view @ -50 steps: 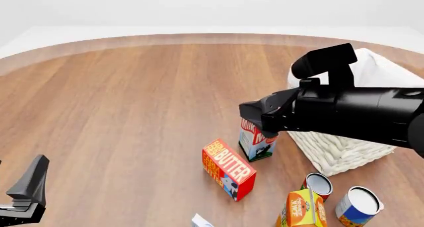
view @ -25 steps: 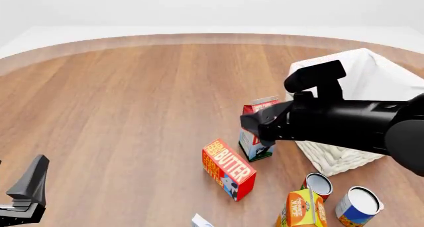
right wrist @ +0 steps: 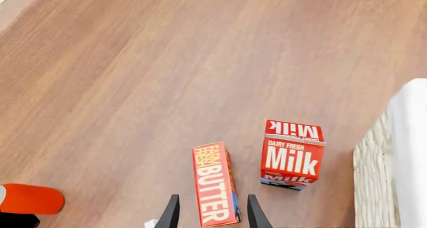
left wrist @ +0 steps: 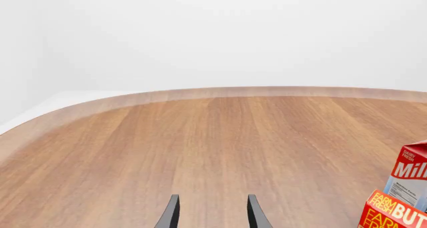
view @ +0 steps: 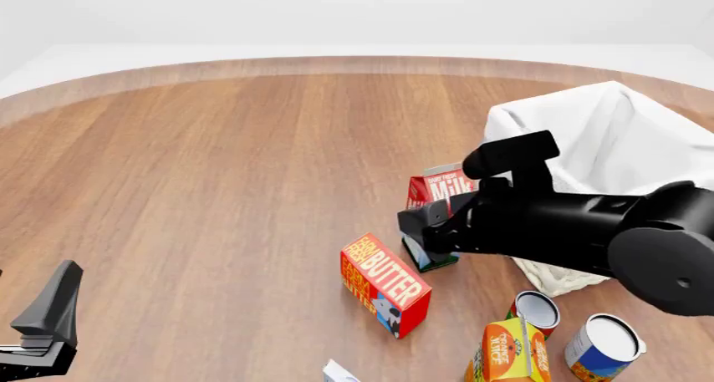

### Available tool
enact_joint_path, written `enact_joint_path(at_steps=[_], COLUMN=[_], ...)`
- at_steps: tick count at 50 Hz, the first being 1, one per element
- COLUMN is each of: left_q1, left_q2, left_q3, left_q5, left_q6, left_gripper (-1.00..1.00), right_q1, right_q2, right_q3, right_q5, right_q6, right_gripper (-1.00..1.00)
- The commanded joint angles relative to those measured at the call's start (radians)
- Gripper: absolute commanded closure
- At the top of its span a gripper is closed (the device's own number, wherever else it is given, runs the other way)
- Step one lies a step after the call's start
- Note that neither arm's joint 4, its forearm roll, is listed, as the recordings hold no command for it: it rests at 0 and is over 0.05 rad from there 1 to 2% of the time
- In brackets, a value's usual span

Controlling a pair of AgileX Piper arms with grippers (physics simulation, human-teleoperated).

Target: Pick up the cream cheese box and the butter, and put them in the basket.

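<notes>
The butter [view: 385, 283] lies on the wood table, an orange and red carton, in front of the milk carton [view: 443, 187]. My right gripper [right wrist: 210, 219] is open and empty; in the right wrist view its fingers straddle the butter [right wrist: 215, 184] from above, apart from it. The right arm [view: 558, 231] hides the fingers in the front view. A white corner of the cream cheese box [view: 338, 371] shows at the front edge. The basket [view: 603, 123] stands at the right, behind the arm. My left gripper [left wrist: 212, 213] is open and empty, low at the front left [view: 45, 332].
An orange juice carton [view: 507, 353] and two open cans [view: 537, 309] [view: 604, 346] stand in front of the basket. The milk carton [right wrist: 290, 153] is upright between butter and basket wall [right wrist: 373, 183]. An orange-red rounded object [right wrist: 30, 199] shows at the wrist view's edge.
My right arm has come nearer and lower, toward the butter, uncovering more of the milk carton and the basket. The left gripper has not moved.
</notes>
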Motion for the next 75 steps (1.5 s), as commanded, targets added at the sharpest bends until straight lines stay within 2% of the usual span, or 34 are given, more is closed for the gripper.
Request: enact_joint_path(at_steps=[1,30,43,50,53,75], left_q1=[0.000,0.000,0.000,0.000,0.000,0.000], left_q2=[0.000,0.000,0.000,0.000,0.000,0.000], left_q3=[0.000,0.000,0.000,0.000,0.000,0.000], left_q5=[0.000,0.000,0.000,0.000,0.000,0.000], left_q6=[0.000,0.000,0.000,0.000,0.000,0.000], left_gripper=[-1.00,-1.00,-1.00,-1.00,-1.00,-1.00], right_q1=[-0.008,0.029,0.017,0.024,0.043,0.035], right_q2=[0.028,0.128,0.147,0.180,0.209,0.237], right_q3=[0.021,0.037,0.036,0.035,0.052,0.089], right_q5=[-0.031,-0.080,-0.084,-0.112,-0.148,-0.196], right_q6=[0.008,0.052,0.040,0.043,0.061,0.089], right_gripper=[-1.00,-1.00,-1.00,-1.00,-1.00,-1.00])
